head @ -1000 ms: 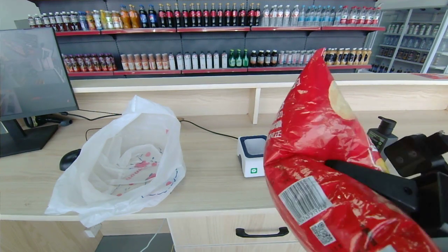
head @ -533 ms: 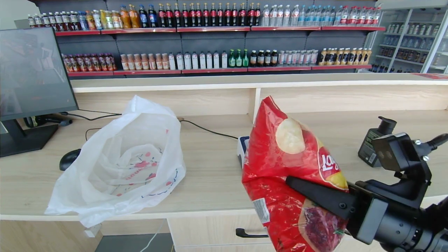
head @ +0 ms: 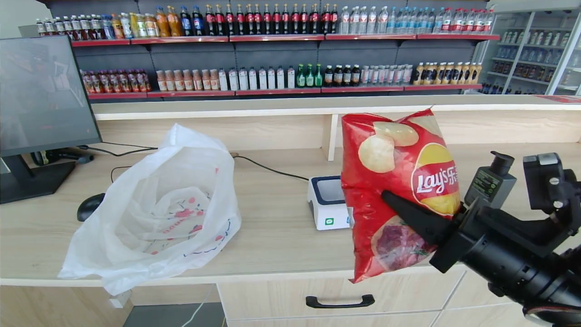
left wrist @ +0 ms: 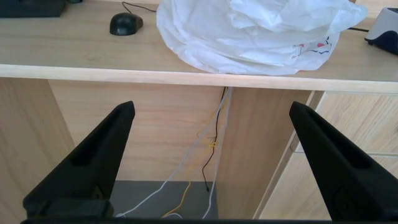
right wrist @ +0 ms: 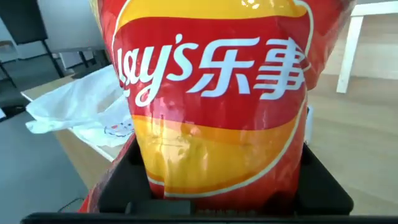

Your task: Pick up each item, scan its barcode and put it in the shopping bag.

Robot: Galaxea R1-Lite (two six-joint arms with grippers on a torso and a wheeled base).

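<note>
Gripping the chip bag (head: 390, 154) mid-body, the right gripper (head: 401, 211) has its fingers clamped on it. The bag hangs upright over the desk's (head: 272, 236) front edge, right of centre, just beside the white scanner (head: 327, 202). Risk: slick, puffy foil could slip or twist w/ any swing, and no barcode shows on the side facing the head cam, so a scan may miss. Right wrist view adds both fingers flanking the bag; left wrist view gives the left gripper (left wrist: 211, 109) — spread, empty, below the front edge under the shopping bag (left wrist: 249, 37).
</note>
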